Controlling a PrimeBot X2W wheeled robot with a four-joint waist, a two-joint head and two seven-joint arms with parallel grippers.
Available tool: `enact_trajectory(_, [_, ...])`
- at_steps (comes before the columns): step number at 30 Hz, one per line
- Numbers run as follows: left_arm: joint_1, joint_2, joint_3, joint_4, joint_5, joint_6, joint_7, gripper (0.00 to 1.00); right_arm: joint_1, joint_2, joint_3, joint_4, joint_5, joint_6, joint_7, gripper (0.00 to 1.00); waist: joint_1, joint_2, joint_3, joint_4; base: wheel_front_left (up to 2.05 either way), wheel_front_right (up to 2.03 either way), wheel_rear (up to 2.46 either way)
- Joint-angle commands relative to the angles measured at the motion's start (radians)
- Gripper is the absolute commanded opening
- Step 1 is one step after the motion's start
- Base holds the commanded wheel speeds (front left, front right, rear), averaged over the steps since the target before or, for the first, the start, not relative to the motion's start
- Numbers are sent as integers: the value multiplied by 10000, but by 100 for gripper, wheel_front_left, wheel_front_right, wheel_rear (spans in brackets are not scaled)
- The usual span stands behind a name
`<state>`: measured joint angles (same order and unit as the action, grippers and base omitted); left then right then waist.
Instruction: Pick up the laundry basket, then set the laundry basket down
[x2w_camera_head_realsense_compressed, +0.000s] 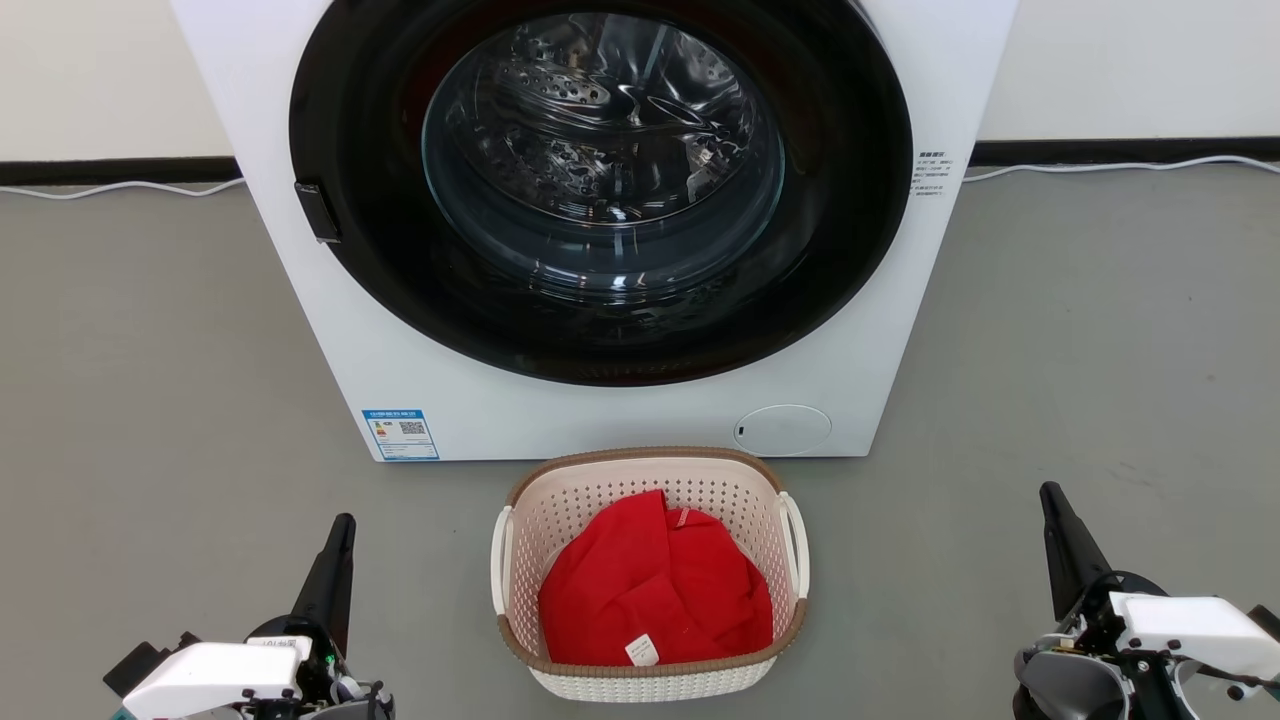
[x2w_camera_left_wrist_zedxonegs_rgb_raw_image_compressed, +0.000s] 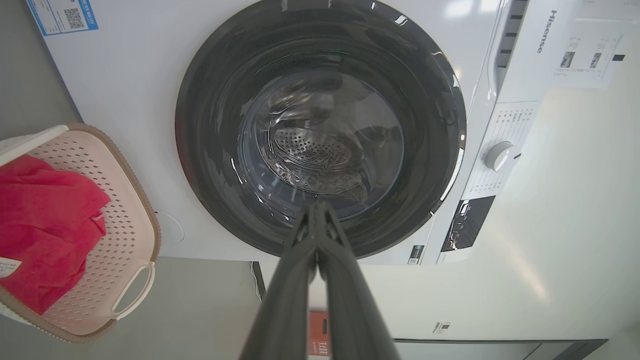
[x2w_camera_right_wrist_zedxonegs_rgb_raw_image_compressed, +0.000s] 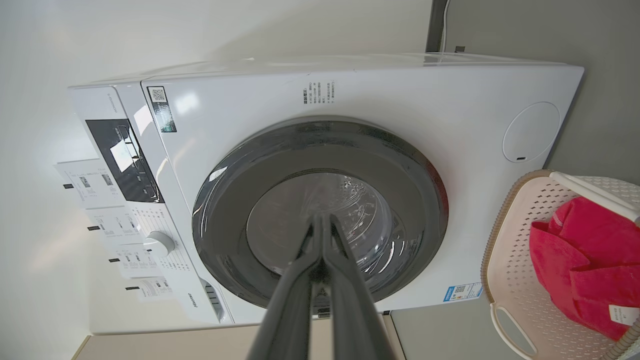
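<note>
On the grey floor (x2w_camera_head_realsense_compressed: 150, 400), just in front of the washer (x2w_camera_head_realsense_compressed: 350, 380), the laundry basket (x2w_camera_head_realsense_compressed: 645, 452) stood upright with a red garment (x2w_camera_head_realsense_compressed: 655, 585) heaped inside, not yet lifted. Its white side handles (x2w_camera_head_realsense_compressed: 797, 545) faced outward, one toward each arm, which probably suited a two-sided lift. Well apart from it, the left gripper (x2w_camera_head_realsense_compressed: 343, 528) and right gripper (x2w_camera_head_realsense_compressed: 1050, 495) flanked it low, jaws pressed together, holding nothing.

White front-load washer (x2w_camera_head_realsense_compressed: 290, 330), upper centre of frame; dark round door (x2w_camera_head_realsense_compressed: 840, 250) shut, steel drum visible through glass. Blue label (x2w_camera_head_realsense_compressed: 400, 434) at its lower left, round cover (x2w_camera_head_realsense_compressed: 783, 430) lower right. Red cloth (x2w_camera_head_realsense_compressed: 650, 590) with white tag, lower centre. Grey floor (x2w_camera_head_realsense_compressed: 150, 400); white cable (x2w_camera_head_realsense_compressed: 1100, 168) along wall base
</note>
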<state>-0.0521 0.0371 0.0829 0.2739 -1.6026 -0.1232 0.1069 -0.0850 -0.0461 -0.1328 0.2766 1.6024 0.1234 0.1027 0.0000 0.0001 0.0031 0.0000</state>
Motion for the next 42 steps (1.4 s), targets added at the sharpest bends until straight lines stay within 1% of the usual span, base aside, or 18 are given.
enact_trajectory(1, [-558,131,305,-291,-64,-75,60,0,-229,-41,194,-319,66,73,102,0,0,-1,0,0,0,0,0])
enact_trajectory(10, [-558,131,305,-291,-64,-75,60,0,-229,-41,194,-319,66,73,102,0,0,-1,0,0,0,0,0])
enact_trajectory(11, [-1,0,0,-1,0,0,-1,100,-1,0,1,-2,0,0,0,100,0,-1,0,0,0,0,0])
enact_trajectory(14, [206,-74,-18,321,2,11,-20,100,151,50,25,309,-5,-6,-4,100,0,-1,2,-1,0,0,0])
enact_trajectory(17, [202,-81,-65,323,-2,9,-92,100,167,57,64,273,-25,-4,-45,100,2,-1,12,-1,0,0,0])
enact_trajectory(20, [164,-76,-127,290,-5,7,-180,100,158,53,114,195,-48,-2,-103,100,20,-1,-7,1,0,0,0])
enact_trajectory(25, [96,-66,-251,215,20,3,-359,100,149,25,245,27,-104,2,-237,100,1,-1,11,1,0,0,0])
enact_trajectory(42, [-125,-38,-516,13,514,-8,-834,100,43,-230,827,-410,-384,12,-773,100,0,-1,31,4,0,0,0])
